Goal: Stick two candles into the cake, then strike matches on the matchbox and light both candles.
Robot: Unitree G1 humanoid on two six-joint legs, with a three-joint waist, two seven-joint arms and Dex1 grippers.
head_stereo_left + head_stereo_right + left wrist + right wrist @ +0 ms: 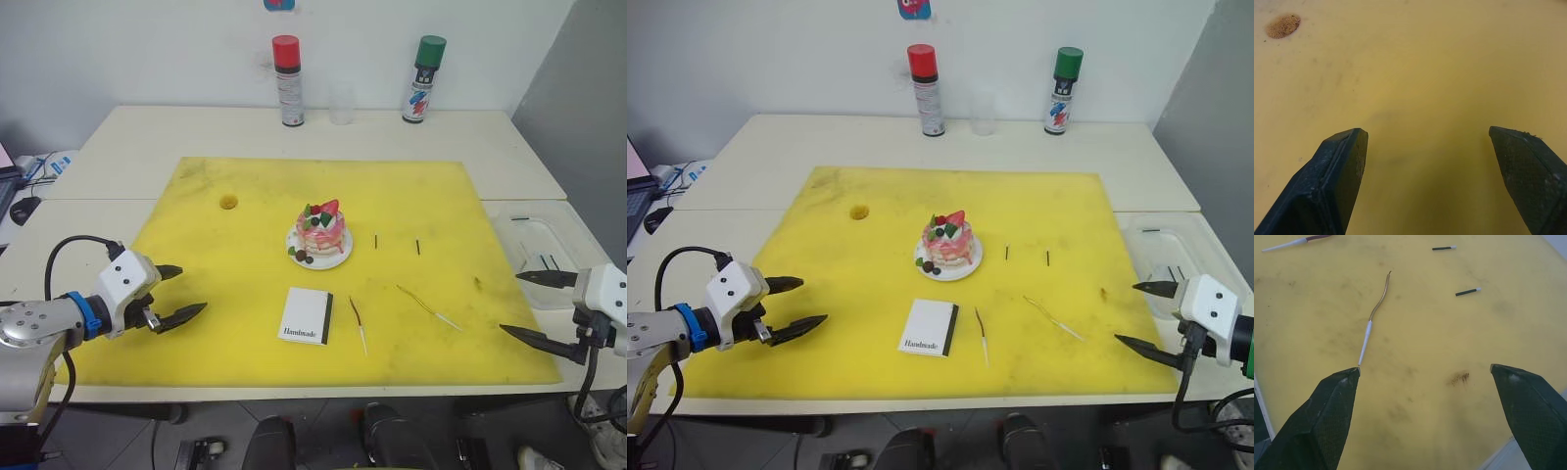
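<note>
Yellow foam mat [245,245] carries the cake [321,227] on its white plate [338,258] near the middle. The matchbox [305,315], reddish candle [358,321] and yellowish candle [428,306] lie toward its near edge; two matches [375,240] [417,246] lie beside the cake, too small to detail. Left gripper [174,294] and right gripper [531,305] hover at opposite side edges, fingers spread wide, empty.
</note>
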